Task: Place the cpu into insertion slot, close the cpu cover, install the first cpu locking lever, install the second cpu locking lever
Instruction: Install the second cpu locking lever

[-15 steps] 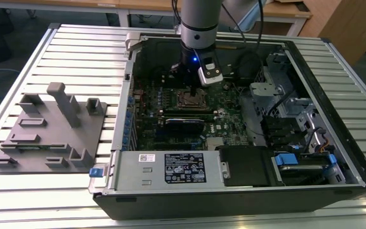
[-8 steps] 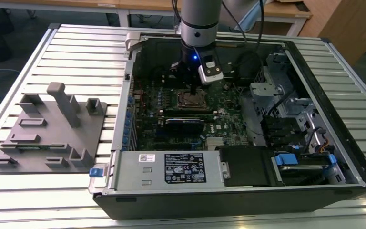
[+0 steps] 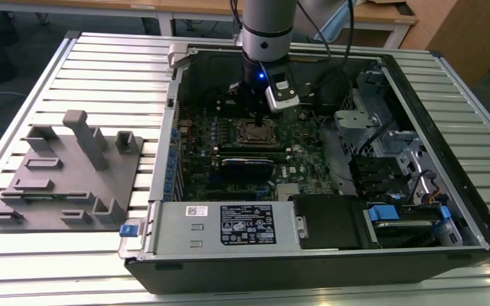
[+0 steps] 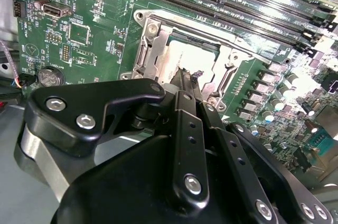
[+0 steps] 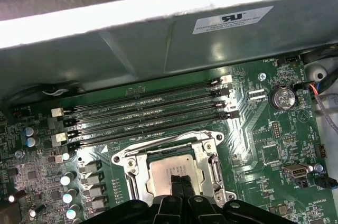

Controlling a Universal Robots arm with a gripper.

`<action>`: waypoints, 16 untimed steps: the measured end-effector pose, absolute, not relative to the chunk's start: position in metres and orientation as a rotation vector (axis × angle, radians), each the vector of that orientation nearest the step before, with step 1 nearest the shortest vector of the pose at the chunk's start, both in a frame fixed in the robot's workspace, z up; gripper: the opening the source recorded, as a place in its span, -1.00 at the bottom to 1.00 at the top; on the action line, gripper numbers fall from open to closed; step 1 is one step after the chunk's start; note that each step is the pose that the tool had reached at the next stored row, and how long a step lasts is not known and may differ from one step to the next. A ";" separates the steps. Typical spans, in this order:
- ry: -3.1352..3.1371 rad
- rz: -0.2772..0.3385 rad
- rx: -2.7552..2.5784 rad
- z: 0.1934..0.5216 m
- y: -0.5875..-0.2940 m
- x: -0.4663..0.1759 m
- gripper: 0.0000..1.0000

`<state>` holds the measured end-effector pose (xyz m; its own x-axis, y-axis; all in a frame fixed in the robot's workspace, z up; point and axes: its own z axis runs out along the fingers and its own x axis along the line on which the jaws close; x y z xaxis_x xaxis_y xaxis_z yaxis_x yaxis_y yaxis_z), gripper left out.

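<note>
Step in hand: judging by the scene, the chip [image 5: 172, 171] already lies in the socket [image 5: 170, 174] and the metal cover frame [image 4: 186, 57] lies down around it, so the work looks to be at the cover or lever stage.
Doing it well: press straight down, centred on the frame edge, not on the chip's bare top; keep the fingertips off the long black memory slots [image 5: 148, 109] just beyond the socket.
Chip: directly under the fingertips, its pale top showing through the frame's window in both wrist views.
Jaws: clenched together, the two black fingers [image 5: 180, 186] meeting with no gap and nothing between them.
Gripper [image 4: 186, 78]: tips at the near edge of the chip; whether they touch it I cannot tell.
Arm [image 3: 267, 29]: upright over the open computer case [image 3: 415, 210], wrist pointing straight down onto the green board [image 3: 228, 137].
</note>
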<state>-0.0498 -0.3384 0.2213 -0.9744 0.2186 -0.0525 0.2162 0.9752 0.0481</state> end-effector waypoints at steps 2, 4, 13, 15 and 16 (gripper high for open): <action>3.065 0.065 0.338 0.221 -0.338 -0.050 -0.80; 3.065 0.065 0.338 0.221 -0.338 -0.050 -0.80; 3.065 0.065 0.338 0.229 -0.338 -0.050 -0.80; 3.065 0.065 0.338 0.231 -0.338 -0.050 -0.80; 3.065 0.065 0.338 0.232 -0.338 -0.050 -0.80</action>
